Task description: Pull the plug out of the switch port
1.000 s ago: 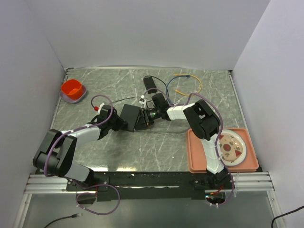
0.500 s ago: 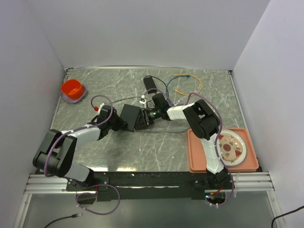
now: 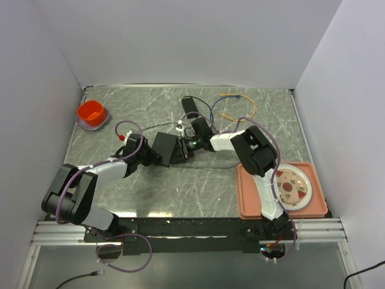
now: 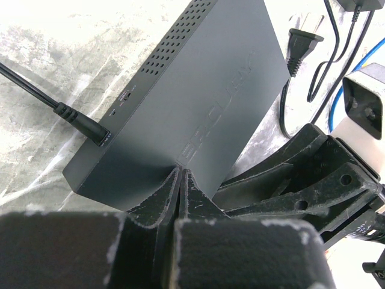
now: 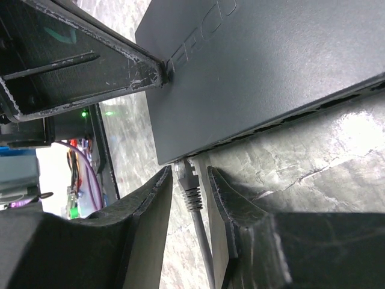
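The flat matte-black switch box (image 3: 163, 144) lies mid-table; it also shows in the left wrist view (image 4: 210, 90) and the right wrist view (image 5: 271, 60). A plug (image 5: 189, 185) with a clear tip and a grey ribbed boot sits in a port on the box's long side edge, and its thin cable (image 5: 203, 241) trails away. My right gripper (image 5: 189, 170) is open and straddles the plug with a small gap on each side; it also shows in the top view (image 3: 183, 154). My left gripper (image 4: 181, 173) is shut, with its tips on the box's top near a corner; it also shows in the top view (image 3: 156, 158).
A second black lead (image 4: 78, 119) is plugged into another edge of the box. A black adapter brick (image 3: 190, 105) with thin leads and yellow-blue cables (image 3: 238, 102) lie behind. An orange bowl (image 3: 91, 114) is far left. A pink tray (image 3: 252, 208) with a plate (image 3: 293, 185) is at right.
My right arm has edged slightly left towards the box. The box and my left arm have not visibly moved.
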Controlling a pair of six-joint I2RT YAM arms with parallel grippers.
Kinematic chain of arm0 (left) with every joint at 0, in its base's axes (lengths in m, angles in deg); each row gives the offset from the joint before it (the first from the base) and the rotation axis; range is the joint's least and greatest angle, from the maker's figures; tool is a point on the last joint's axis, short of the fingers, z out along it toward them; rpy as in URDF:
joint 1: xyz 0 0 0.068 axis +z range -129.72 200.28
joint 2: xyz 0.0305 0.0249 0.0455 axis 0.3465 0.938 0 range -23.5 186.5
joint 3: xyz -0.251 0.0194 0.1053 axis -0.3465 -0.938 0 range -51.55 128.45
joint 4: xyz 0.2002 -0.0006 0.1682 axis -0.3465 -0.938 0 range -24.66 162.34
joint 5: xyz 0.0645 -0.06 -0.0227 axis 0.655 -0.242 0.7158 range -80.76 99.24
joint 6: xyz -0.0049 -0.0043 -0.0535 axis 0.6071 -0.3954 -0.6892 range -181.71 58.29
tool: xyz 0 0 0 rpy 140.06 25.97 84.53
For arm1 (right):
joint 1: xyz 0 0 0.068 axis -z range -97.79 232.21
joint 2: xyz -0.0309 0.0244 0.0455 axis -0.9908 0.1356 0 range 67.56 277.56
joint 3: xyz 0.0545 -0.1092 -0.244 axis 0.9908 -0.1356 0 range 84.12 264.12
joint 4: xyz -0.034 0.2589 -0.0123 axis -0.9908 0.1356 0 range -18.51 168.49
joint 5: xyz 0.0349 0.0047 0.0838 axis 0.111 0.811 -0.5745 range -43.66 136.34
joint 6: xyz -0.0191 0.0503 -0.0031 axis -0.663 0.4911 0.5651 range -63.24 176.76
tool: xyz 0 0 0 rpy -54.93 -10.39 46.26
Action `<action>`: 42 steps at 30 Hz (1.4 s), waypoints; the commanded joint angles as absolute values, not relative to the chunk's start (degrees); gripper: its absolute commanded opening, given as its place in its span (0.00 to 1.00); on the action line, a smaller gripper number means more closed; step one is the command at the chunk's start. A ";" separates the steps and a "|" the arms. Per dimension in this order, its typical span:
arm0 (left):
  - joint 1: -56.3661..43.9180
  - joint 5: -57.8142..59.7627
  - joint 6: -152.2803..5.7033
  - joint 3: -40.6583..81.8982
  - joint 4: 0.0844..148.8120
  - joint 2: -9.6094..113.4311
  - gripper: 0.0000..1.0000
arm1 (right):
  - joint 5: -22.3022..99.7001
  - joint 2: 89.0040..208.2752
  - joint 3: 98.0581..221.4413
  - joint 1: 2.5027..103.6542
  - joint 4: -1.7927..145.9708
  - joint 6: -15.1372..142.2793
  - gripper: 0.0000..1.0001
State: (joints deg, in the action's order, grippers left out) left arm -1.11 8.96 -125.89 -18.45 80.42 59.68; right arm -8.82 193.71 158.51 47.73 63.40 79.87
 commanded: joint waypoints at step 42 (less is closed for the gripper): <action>-9.25 9.06 -122.44 -20.17 78.14 54.64 0.15 | -2.62 197.99 161.55 45.82 72.81 74.60 0.00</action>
